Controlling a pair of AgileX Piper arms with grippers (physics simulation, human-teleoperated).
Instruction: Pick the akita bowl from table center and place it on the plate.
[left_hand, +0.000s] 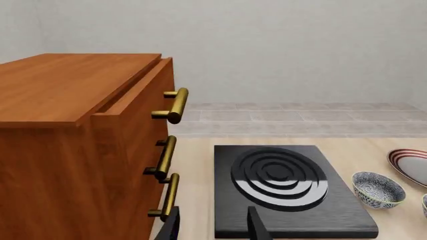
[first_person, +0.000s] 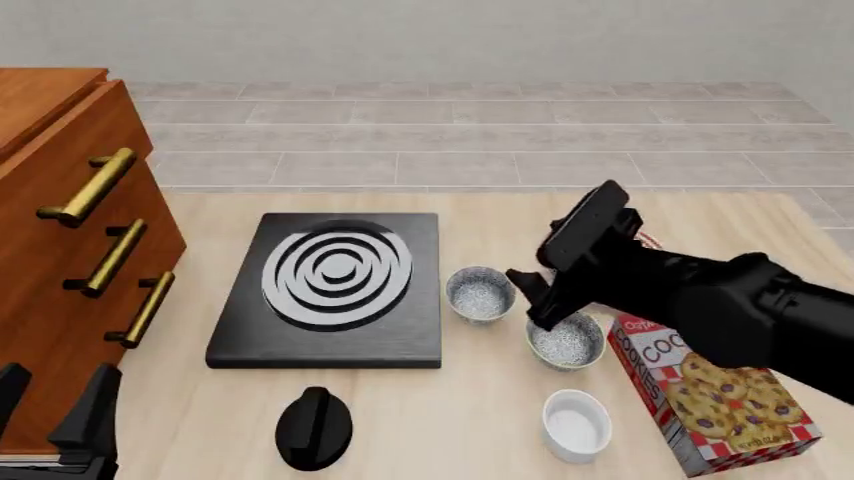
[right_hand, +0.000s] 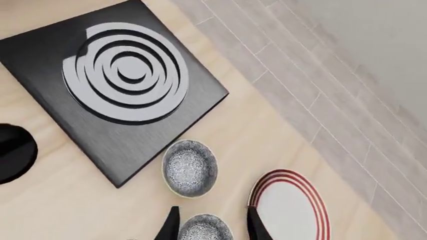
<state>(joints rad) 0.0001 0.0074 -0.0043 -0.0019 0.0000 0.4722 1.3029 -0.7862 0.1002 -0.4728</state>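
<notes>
The akita bowl (right_hand: 204, 229) sits on the table ahead of the fingers of the right gripper (right_hand: 208, 225), which hangs in the air with jaws spread. They do not look closed on it, and the front view shows them touching neither bowl. Its near-twin, the second bowl (first_person: 479, 293), stands nearer the cookie box. The plate (right_hand: 291, 206) lies empty close by, toward the far side. So the reach is still under way; grasping, lifting and carrying across are all left. The left gripper (left_hand: 213, 224) waits open near the wooden cabinet (left_hand: 73, 150), well apart.
</notes>
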